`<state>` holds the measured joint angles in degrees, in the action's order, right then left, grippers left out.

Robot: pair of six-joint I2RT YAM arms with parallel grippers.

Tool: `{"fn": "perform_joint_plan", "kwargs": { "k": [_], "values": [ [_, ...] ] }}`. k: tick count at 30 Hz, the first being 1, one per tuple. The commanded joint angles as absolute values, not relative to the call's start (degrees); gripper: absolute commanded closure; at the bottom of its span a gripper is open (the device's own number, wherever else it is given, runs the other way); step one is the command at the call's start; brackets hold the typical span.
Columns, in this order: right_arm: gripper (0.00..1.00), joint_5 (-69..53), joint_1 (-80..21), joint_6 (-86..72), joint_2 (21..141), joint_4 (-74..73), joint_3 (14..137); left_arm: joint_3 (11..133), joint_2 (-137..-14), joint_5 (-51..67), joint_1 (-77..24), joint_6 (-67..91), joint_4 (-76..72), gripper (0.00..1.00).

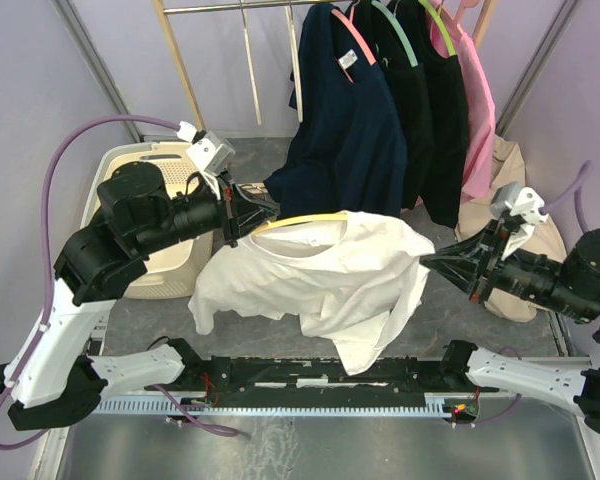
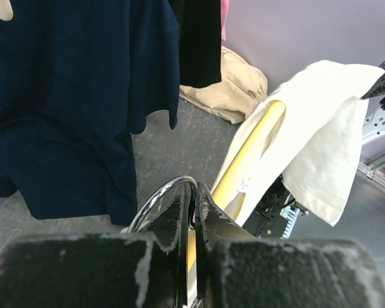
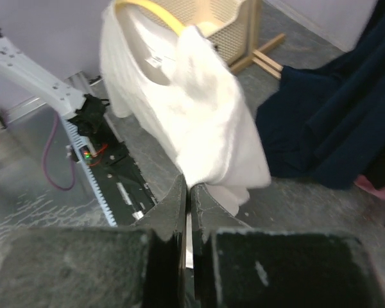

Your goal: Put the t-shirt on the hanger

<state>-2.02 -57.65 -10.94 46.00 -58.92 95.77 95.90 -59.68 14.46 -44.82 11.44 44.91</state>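
We see the plain white short-sleeved cotton t-shirt [image 1: 325,280] hanging in the air above the grey table [image 1: 460,325], between the two arms. Its neck opening is draped around one arm of the slim yellow clothes hanger [image 1: 298,220]; whether the other hanger arm is inside the cloth we cannot tell. Behind it hangs a navy blue shirt [image 1: 350,130], near the hanger. The left gripper [image 2: 194,199] has its fingers pressed together on the hanger's neck, just beside the curved silver metal hook [image 2: 160,192]. The right gripper [image 3: 187,192] pinches a fold at the t-shirt's right-hand edge, fingers closed on the cloth with no gap showing.

The danger, as we judge it, lies in that thin pinch. A hard pull to spread the shoulder could draw the cloth out of the right fingers, or drag the whole garment along the smooth hanger arm and off its tip. The hanger is gripped at a single point, so weight on one side may twist it in the left fingers. The loose hem hangs down to the black rail [image 1: 310,375] at the near edge and could catch there. The hook could snag the navy shirt.
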Motion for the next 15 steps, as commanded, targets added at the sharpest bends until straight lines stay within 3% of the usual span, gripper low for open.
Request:
{"fn": "perform_joint_plan", "kwargs": {
  "k": [1,7,10,15],
  "values": [
    [0.89,9.52,-57.92,-14.03,42.48,-63.53,97.41,98.55,-58.46,13.36,-44.94,9.76,41.59,0.97],
    [0.51,21.19,-57.86,-19.48,43.46,-73.21,101.85,100.17,-60.25,11.67,-44.99,10.24,41.54,0.97],
    [0.44,19.49,-57.9,-19.94,44.51,-74.86,105.49,101.36,-61.53,11.3,-44.96,10.45,41.4,0.97],
    [0.44,4.66,-57.83,-20.11,46.9,-67.87,102.98,104.0,-65.24,10.91,-44.98,11.16,40.87,0.97]
  ]
}}
